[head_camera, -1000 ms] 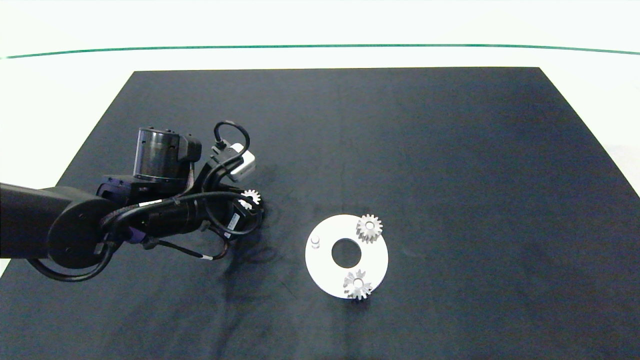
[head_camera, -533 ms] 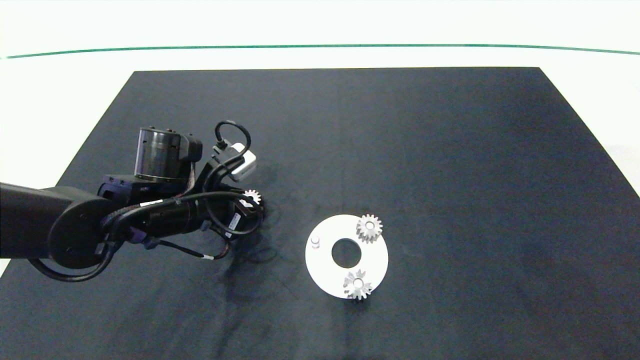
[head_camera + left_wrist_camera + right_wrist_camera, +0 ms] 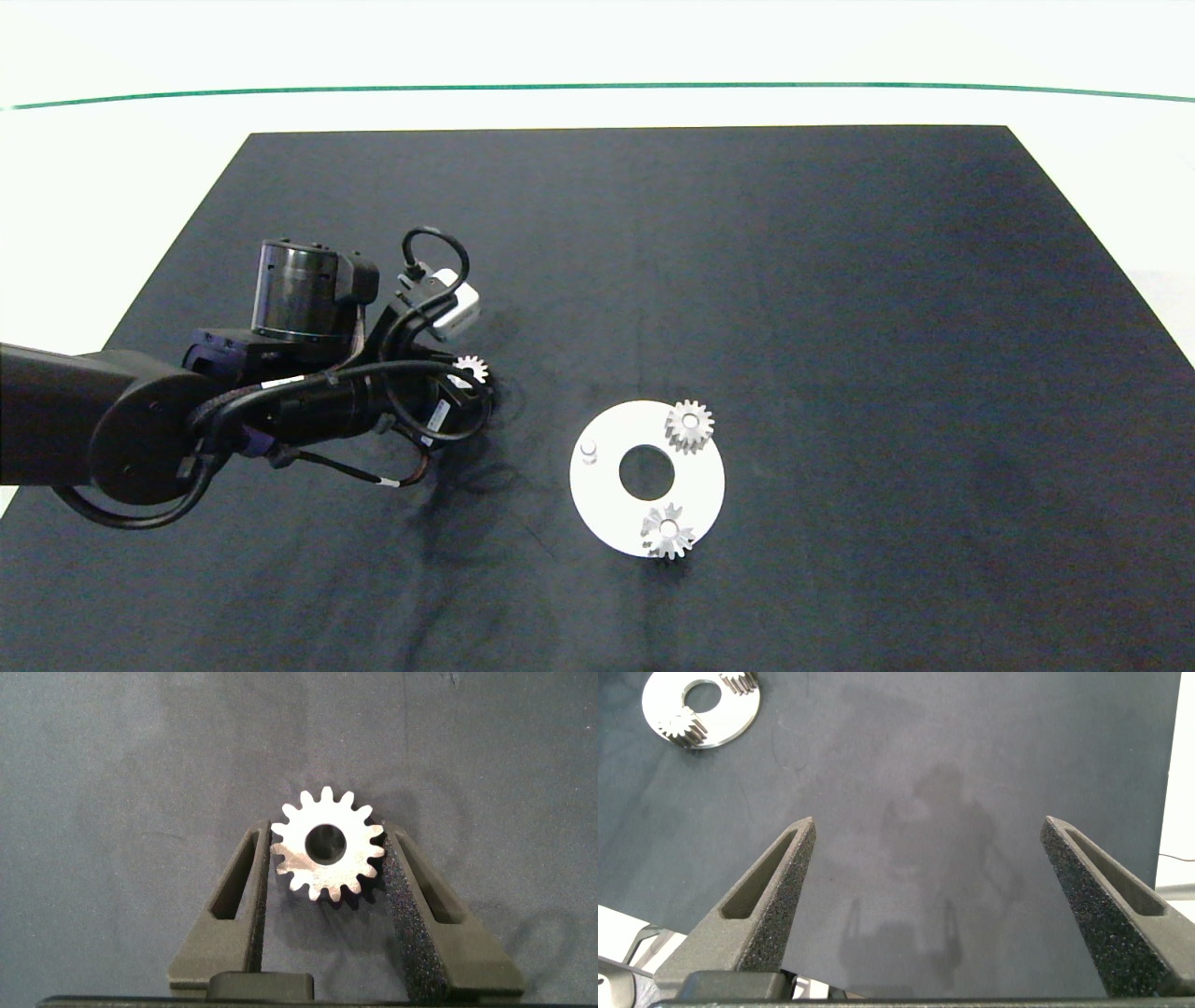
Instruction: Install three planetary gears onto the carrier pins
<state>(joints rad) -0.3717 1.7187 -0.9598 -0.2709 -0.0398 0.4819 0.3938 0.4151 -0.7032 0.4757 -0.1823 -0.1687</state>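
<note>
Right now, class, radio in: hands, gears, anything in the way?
Left hand shut on third gear, left of carrier disc. Right hand open, out of head view. Two gears seated; one pin bare. Path clear.

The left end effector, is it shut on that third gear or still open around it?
Shut on it. In the left wrist view both fingers press the third gear at its teeth, left end effector above the mat.

i see the gear (image 3: 327,857) in my left tool (image 3: 327,873) as bright, faintly scuffed metal. the tool's pads (image 3: 404,917) look like coarse dark foam on matt grey plastic. the bench (image 3: 840,308) cover is matt dark cloth; the disc (image 3: 607,504) looks smooth and white.
</note>
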